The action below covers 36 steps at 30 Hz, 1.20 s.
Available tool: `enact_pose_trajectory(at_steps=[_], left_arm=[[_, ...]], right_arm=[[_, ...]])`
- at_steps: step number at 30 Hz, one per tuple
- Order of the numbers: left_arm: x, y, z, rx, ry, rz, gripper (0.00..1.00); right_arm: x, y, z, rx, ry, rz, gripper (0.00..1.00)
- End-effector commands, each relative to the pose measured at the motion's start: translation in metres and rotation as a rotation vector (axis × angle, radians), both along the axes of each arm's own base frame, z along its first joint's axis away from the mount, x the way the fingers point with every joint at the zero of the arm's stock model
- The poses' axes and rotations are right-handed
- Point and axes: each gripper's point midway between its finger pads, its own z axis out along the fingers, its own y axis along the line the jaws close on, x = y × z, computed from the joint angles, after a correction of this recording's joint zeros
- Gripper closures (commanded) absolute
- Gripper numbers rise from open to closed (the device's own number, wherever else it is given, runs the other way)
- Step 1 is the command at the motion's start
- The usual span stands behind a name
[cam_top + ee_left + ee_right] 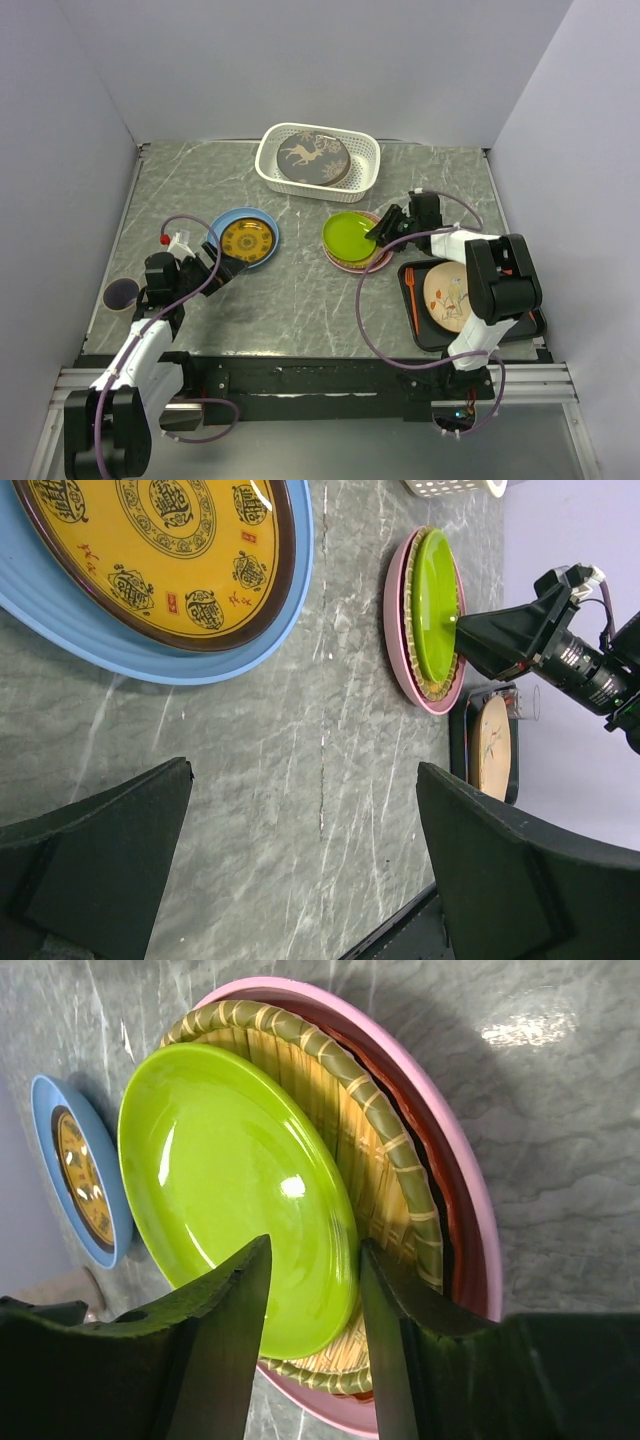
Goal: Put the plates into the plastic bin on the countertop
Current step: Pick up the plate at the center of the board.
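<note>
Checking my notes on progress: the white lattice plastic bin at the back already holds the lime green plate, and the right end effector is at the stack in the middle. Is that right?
Not quite. The white lattice plastic bin holds the brown deer plate, as the top external view shows. The lime green plate tops the middle stack, with the right end effector at its rim, as you say.

Plain pale lavender-grey walls (300,60) on three sides, evenly lit.

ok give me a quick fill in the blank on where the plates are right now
1. The deer plate lies in the white ____.
2. The green plate tops a stack whose bottom plate is ____.
3. The yellow plate sits on a ____ plate.
4. The right gripper's fingers straddle the rim of the ____ plate.

Missing words: bin; pink; blue; green
</note>
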Motion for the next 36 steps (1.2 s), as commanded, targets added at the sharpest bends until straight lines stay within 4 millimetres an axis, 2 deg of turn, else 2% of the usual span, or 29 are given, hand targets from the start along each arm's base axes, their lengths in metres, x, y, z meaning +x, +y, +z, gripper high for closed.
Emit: enact_pose_trajectory(at_steps=[1, 3, 7, 11, 15, 36], left_arm=[[0.005, -0.002, 0.014, 0.009, -0.063, -0.016, 0.01], [0.005, -0.001, 0.013, 0.009, -0.063, -0.014, 0.01], [0.005, -0.002, 0.011, 0.008, -0.056, -0.017, 0.01], [0.005, -0.002, 0.010, 0.009, -0.054, -0.016, 0.01], [0.005, -0.002, 0.012, 0.007, -0.057, -0.020, 0.01], [0.004, -0.003, 0.011, 0.002, -0.052, -0.021, 0.01]], right_arm=[[-0.007, -0.004, -0.022, -0.051, 0.044, -0.007, 0.53], [-0.007, -0.003, -0.023, -0.046, 0.044, -0.004, 0.56], [-0.009, -0.003, -0.028, -0.037, 0.051, -0.005, 0.71], [-0.010, -0.001, -0.027, -0.027, 0.048, 0.000, 0.91], [-0.011, -0.004, -0.022, -0.036, 0.028, -0.013, 1.00], [-0.009, -0.002, 0.022, 0.010, -0.084, -0.035, 1.00]])
